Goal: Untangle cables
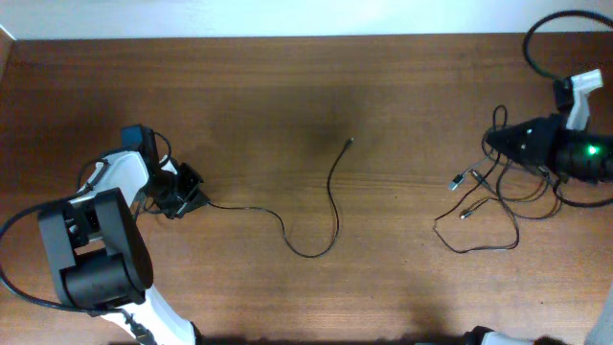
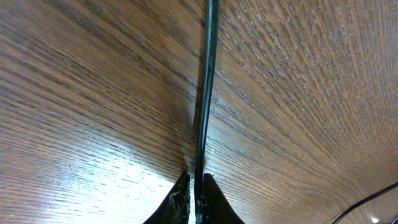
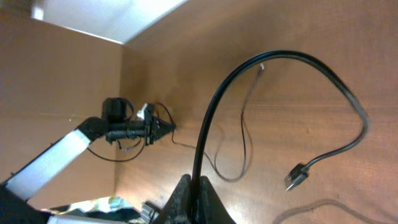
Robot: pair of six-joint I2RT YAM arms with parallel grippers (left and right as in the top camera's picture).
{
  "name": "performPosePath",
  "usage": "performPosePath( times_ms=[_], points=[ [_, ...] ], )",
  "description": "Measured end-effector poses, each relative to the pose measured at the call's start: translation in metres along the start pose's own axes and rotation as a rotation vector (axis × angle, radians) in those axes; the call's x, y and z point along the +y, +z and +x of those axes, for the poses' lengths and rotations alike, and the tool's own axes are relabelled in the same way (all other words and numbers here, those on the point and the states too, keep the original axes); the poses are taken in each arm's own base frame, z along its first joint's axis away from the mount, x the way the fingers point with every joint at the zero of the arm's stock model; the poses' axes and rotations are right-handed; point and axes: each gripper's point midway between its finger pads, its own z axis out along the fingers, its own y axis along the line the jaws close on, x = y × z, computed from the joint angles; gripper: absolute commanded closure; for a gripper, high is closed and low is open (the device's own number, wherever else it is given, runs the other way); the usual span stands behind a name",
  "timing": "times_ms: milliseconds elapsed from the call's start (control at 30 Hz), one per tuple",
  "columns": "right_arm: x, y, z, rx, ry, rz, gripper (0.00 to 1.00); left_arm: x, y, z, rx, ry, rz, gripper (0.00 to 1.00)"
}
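While left gripper (image 1: 198, 198) clamps loose cable (image 1: 330, 192) and right gripper (image 1: 490, 142) clamps tangle (image 1: 498, 187), hazard: knot tightening. Cause: hard pulling.

Brown wood-grain table (image 1: 287, 86); pale surface (image 1: 287, 14) beyond far edge.

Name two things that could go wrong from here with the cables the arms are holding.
1. The left jaws pinch the lone cable thinly, low over the table; a pull may let it slip out.
2. The right jaws hold one cord of the tangle; lifting it could tighten the crossings or drag the loose plugs about.
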Motion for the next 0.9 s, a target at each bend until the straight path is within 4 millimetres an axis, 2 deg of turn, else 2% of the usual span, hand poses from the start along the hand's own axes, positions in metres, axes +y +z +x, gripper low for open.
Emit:
performPosePath(
  times_ms=[100, 167, 267, 333, 400, 467, 500, 667, 700, 767, 833, 900],
  points=[
    [-0.045, 0.020, 0.005, 0.130, 0.231, 0.110, 0.96, -0.001, 0.000, 0.000, 0.000, 0.000, 0.003, 0.89],
    [-0.089, 0.025, 0.021, 0.217, 0.508, 0.313, 0.96, -0.001, 0.000, 0.000, 0.000, 0.001, 0.003, 0.89],
    [-0.144, 0.014, 0.038, 0.227, 0.802, 0.650, 0.96, -0.001, 0.000, 0.000, -0.001, 0.001, 0.004, 0.89],
    [-0.171, 0.003, 0.046, 0.180, 0.930, 0.837, 0.95, -0.001, 0.000, 0.000, -0.002, 0.001, 0.004, 0.89],
    [-0.194, -0.011, 0.057, 0.115, 1.045, 1.016, 0.90, -0.001, 0.000, -0.001, -0.002, 0.002, 0.005, 0.89],
    [-0.212, -0.017, 0.063, 0.044, 1.112, 1.127, 0.90, -0.001, 0.000, -0.001, -0.002, 0.002, 0.005, 0.89],
    [-0.222, -0.017, 0.065, 0.013, 1.130, 1.166, 0.87, -0.001, 0.000, -0.001, -0.002, 0.001, 0.005, 0.89],
    [-0.267, 0.002, 0.076, -0.083, 1.151, 1.235, 0.85, -0.002, 0.000, -0.001, -0.005, 0.004, 0.010, 0.89],
    [-0.275, 0.007, 0.080, -0.090, 1.154, 1.240, 0.81, -0.002, 0.000, -0.001, -0.005, 0.004, 0.010, 0.89],
    [-0.293, 0.019, 0.087, -0.118, 1.155, 1.237, 0.55, -0.002, 0.000, -0.001, -0.006, 0.004, 0.010, 0.88],
    [-0.303, 0.026, 0.089, -0.142, 1.147, 1.232, 0.45, -0.002, 0.000, -0.001, -0.006, 0.004, 0.012, 0.88],
    [-0.310, 0.028, 0.089, -0.166, 1.136, 1.234, 0.42, -0.002, 0.000, -0.001, -0.005, 0.004, 0.013, 0.88]
  ],
)
